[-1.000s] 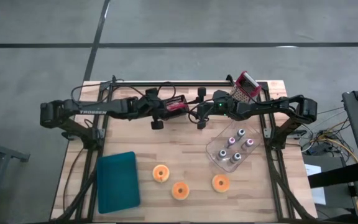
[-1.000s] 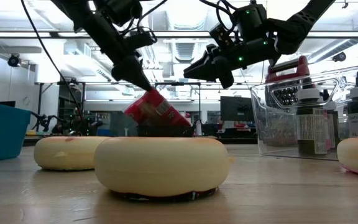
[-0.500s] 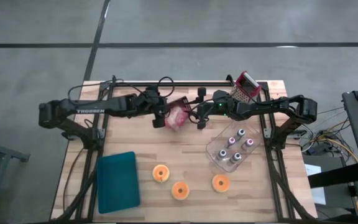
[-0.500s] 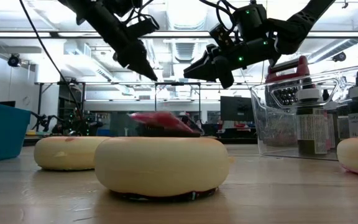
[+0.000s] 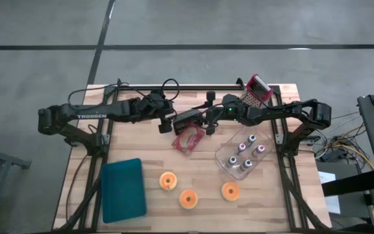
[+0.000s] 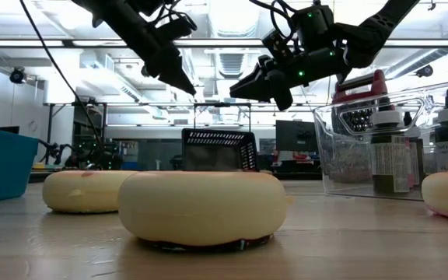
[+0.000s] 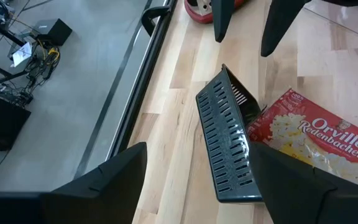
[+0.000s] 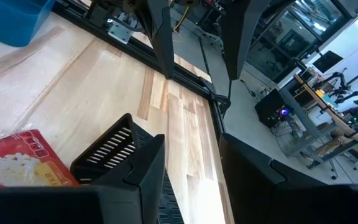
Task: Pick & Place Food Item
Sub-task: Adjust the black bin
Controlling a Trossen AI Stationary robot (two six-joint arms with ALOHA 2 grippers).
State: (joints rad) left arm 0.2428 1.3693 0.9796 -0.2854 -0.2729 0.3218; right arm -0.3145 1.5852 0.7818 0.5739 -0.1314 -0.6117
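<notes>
A red popcorn packet [image 5: 189, 138] is seen lying flat on the wooden tabletop [image 5: 141, 146], just in front of a small black slotted basket [image 5: 187, 119] that is tipped onto its side and touches the packet's far edge. The left end effector [image 5: 167, 123] is held above the tabletop just beside the basket, its fingers spread wide and nothing gripped between them. The right end effector [image 5: 210, 125] is raised on the basket's other side, its fingers likewise parted and empty. Nearer the front edge, three orange doughnuts [image 5: 187, 199] are laid in a loose row, with a teal tray [image 5: 122, 190] at their left and a clear bin of bottles [image 5: 242, 156] at their right.
</notes>
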